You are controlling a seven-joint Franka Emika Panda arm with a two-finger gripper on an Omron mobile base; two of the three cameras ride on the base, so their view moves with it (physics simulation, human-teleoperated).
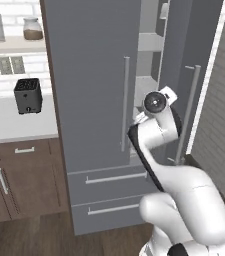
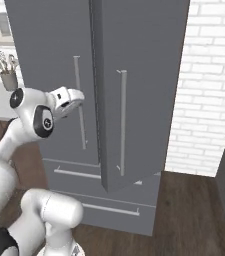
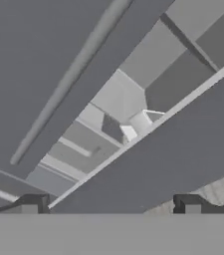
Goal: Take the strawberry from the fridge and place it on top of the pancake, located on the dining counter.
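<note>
Fridge (image 1: 91,85), tall, matte grey and two-doored, stands in the left base view with its right door (image 1: 191,75) swung partly open, baring pale grey shelves (image 1: 149,42) whose contents I cannot make out, while the white arm is still in front of the gap. From the right base camera, the open door's edge juts forward beside the arm. Through the hand camera, the two-finger gripper (image 3: 111,203) is spread wide, empty, facing pale shelves (image 3: 113,97); no strawberry is discernible.

Fridge (image 1: 94,75) — matt grey, smooth, with slim satin bar handles (image 1: 126,102); cabinets (image 1: 19,175) — brown wood grain; wall (image 2: 209,85) — white brick, rough.
</note>
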